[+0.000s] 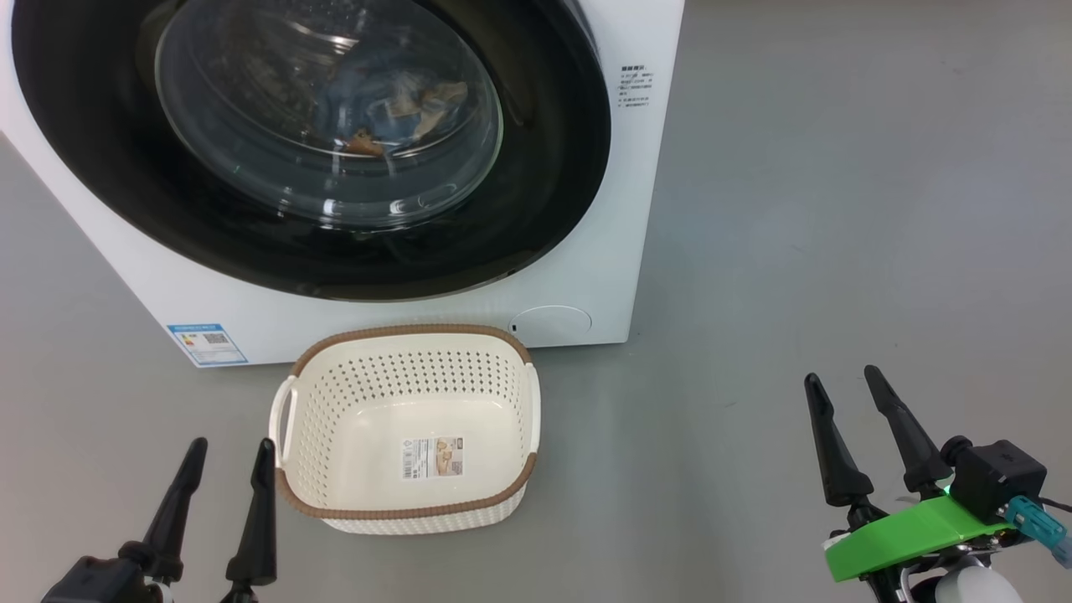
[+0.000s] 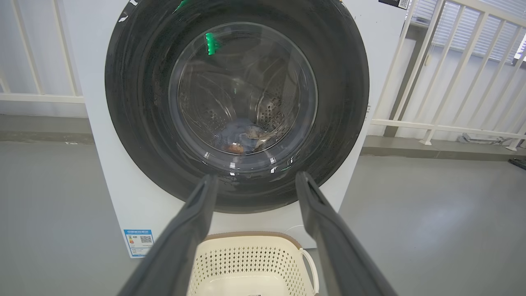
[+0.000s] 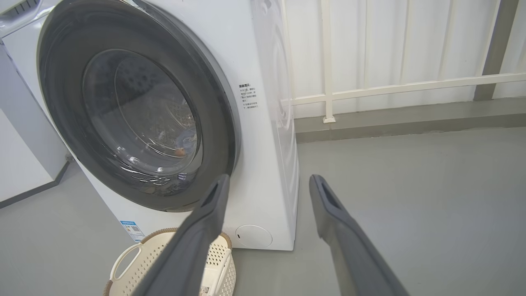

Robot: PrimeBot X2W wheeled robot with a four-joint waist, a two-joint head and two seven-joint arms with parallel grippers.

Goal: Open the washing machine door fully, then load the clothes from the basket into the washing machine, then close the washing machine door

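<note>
The door point(image 1: 536, 167) closed, clothes point(image 1: 402, 105) behind its glass, basket point(image 1: 410, 331) on the floor before it; left gripper point(image 1: 234, 444), right gripper point(image 1: 841, 374): jaws wide.

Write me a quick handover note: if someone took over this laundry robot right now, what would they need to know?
Pincers: the left pincer is open and empty, low beside the basket. The right pincer is open and empty, off to the right above the floor.
Things: the clothes lie inside the washing machine, seen through the washing machine door, which looks shut. The basket is empty, in front of the machine.
Done: all three steps, apparently.
Left: nothing; perhaps check the latch.
</note>
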